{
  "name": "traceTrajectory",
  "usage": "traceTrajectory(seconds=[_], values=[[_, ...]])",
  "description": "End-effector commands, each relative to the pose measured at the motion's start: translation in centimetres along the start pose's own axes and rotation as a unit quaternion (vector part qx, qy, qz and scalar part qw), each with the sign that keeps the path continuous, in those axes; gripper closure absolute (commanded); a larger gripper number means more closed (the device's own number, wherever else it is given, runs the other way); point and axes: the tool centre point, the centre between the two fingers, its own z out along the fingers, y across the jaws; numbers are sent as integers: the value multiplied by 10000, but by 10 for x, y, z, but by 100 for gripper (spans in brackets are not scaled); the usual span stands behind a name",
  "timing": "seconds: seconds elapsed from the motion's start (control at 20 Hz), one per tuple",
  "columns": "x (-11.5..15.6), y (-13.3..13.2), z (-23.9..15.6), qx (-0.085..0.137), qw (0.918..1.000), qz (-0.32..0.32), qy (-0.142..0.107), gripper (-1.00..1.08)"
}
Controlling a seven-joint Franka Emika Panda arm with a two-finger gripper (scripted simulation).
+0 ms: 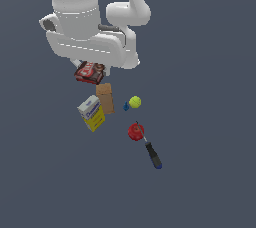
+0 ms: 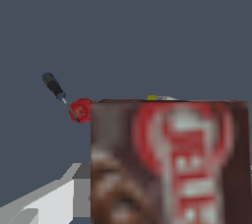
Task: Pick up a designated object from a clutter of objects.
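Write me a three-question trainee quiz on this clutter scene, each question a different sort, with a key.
1. True or false: the brown-red box sits directly under the gripper in the exterior view.
2. Multiple choice: what touches the red apple? A) yellow-green ball B) screwdriver C) tan box
3. Fill in: the yellow-blue-white box lies beside the ____ box.

Key
1. True; the wrist view shows the box filling the lower right of the frame close to the camera.
2. B; its shaft tip meets the apple.
3. tan
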Motion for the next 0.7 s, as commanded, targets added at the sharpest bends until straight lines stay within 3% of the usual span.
traceTrajectory(seconds=[0.0, 0.3, 0.65], values=[[1, 14, -16, -6, 10000, -6, -7, 108], [5, 35, -39, -12, 10000, -6, -6, 108], [7, 38, -43, -14, 10000, -6, -5, 108]])
